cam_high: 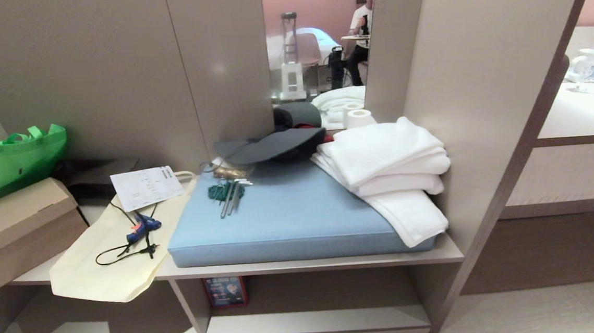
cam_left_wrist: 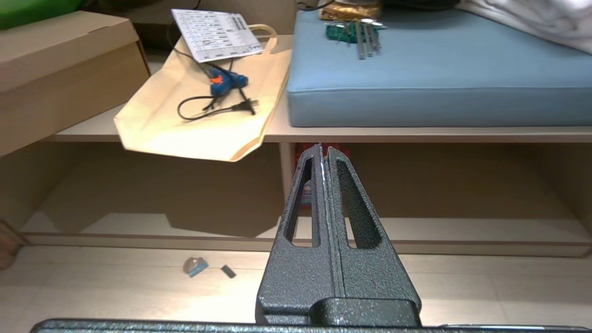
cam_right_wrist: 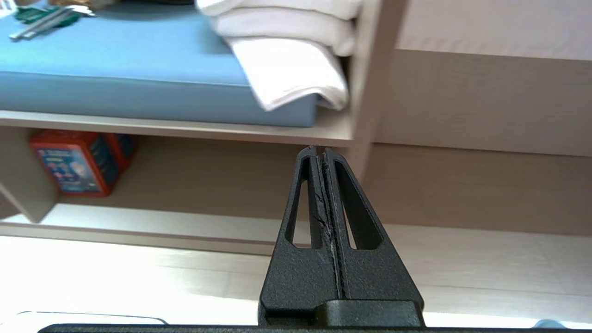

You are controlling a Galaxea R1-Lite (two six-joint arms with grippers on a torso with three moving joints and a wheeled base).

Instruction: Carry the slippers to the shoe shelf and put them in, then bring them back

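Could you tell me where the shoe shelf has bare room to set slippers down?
The shoe shelf is bare left of its divider, and on the right past the red box to the side wall. The bench board above is crowded: blue cushion, towels, cream bag.

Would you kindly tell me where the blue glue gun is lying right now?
In the head view, the glue gun lies on the cream tote bag, left of the blue cushion.

Head view high, looking down at bench; wrist views low behind each gripper, facing shelf (cam_left_wrist: 416, 185); all share blue cushion (cam_high: 290, 214).
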